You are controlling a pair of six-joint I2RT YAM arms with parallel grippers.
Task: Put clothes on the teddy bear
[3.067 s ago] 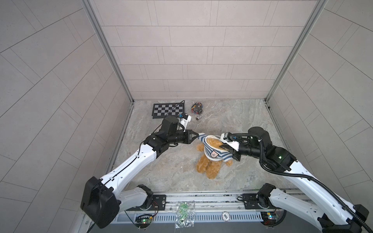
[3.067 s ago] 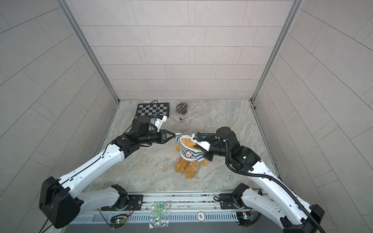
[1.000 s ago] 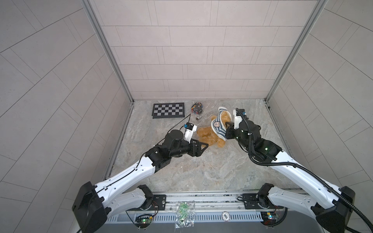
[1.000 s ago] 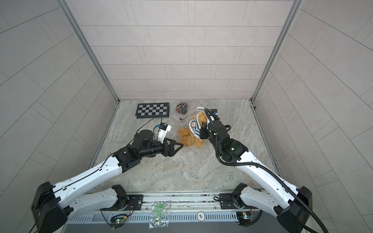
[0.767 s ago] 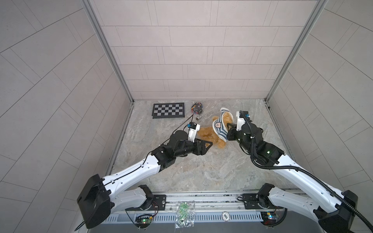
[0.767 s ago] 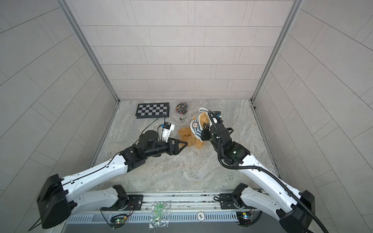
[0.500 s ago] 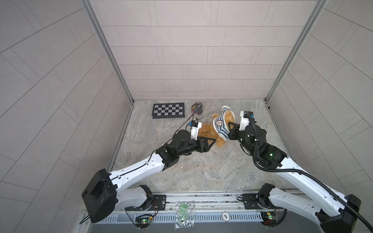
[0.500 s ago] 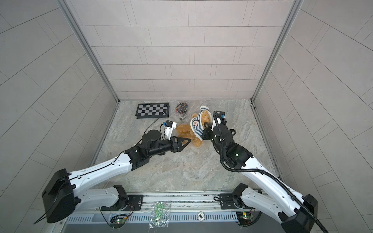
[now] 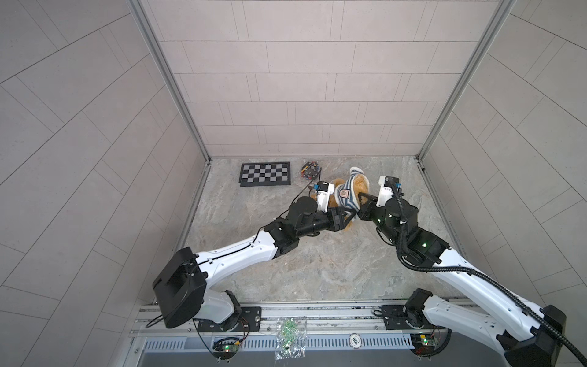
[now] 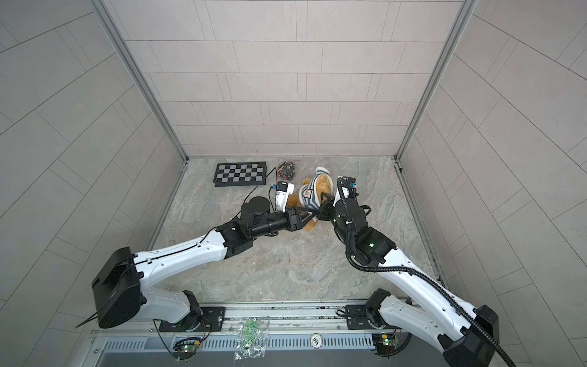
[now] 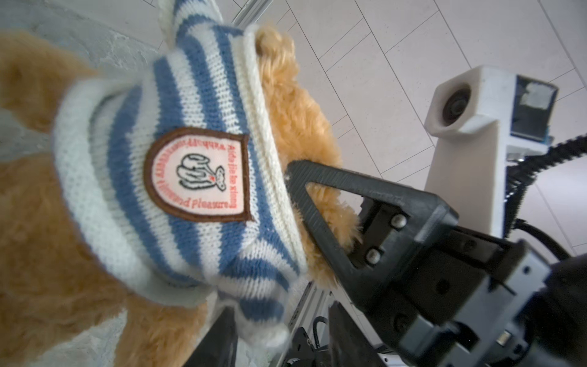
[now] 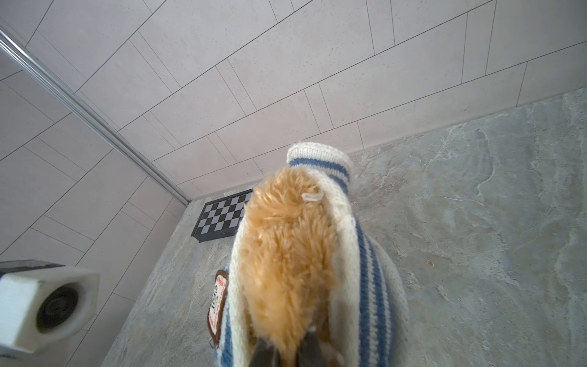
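Bear [image 9: 362, 185] is near the desk's [image 9: 317, 254] back edge, shirt [image 9: 345, 193] bunched high on it. Right claw [image 12: 286, 348] pinches bear fur. Left claw [image 11: 276, 333] is half open around a sleeve cuff, can't tell if it grips. Next, I'd guess: clamp the cuff, tug it down the body.

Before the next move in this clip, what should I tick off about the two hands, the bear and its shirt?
1. The right hand shut on fur of the teddy bear: ok.
2. The left hand closed on the striped shirt: not ok, its fingers stand apart either side of a cuff.
3. Shirt around the bear's middle: not ok, it sits up around the head.
4. Arms through sleeves: cannot tell.
5. The chest patch facing outward: ok.
6. The checkerboard apart from the bear: ok.
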